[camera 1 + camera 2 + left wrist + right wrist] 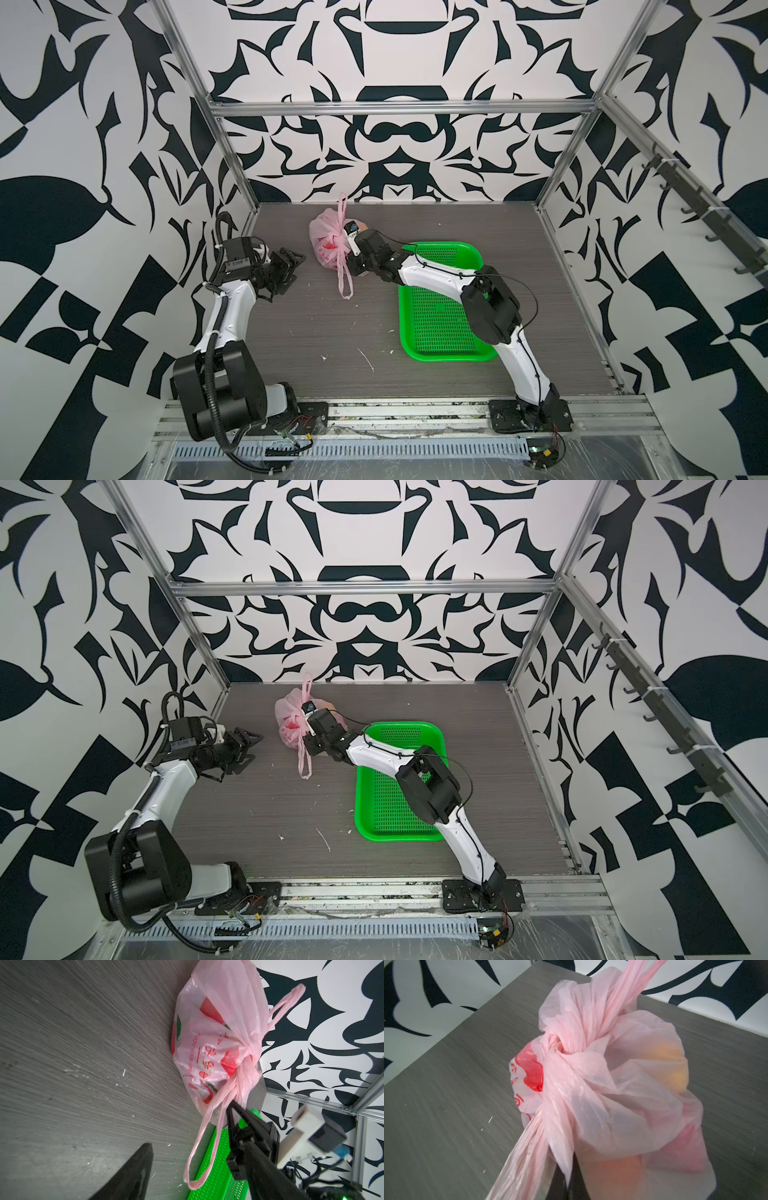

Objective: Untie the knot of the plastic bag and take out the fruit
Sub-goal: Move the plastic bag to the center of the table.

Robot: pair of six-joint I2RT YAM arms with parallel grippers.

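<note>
The pink plastic bag (pixel 326 241) (pixel 291 723) lies at the back of the table. Its knot (pixel 562 1047) (pixel 247 1064) is tied tight. One handle loop (pixel 342 208) rises toward the back wall and the other (pixel 345 278) trails on the table toward the front. Fruit (pixel 675 1064) shows as orange and red shapes through the plastic. My right gripper (pixel 569 1180) (pixel 232 1103) is shut on a fold of bag plastic just below the knot. My left gripper (pixel 293 270) (pixel 250 751) hangs open left of the bag, apart from it; both fingers show in its wrist view.
A green perforated basket (pixel 436 328) (pixel 390 808) sits on the right half of the table, partly under my right arm. The back wall is close behind the bag. Small white flecks dot the grey wood-grain tabletop (pixel 332 332).
</note>
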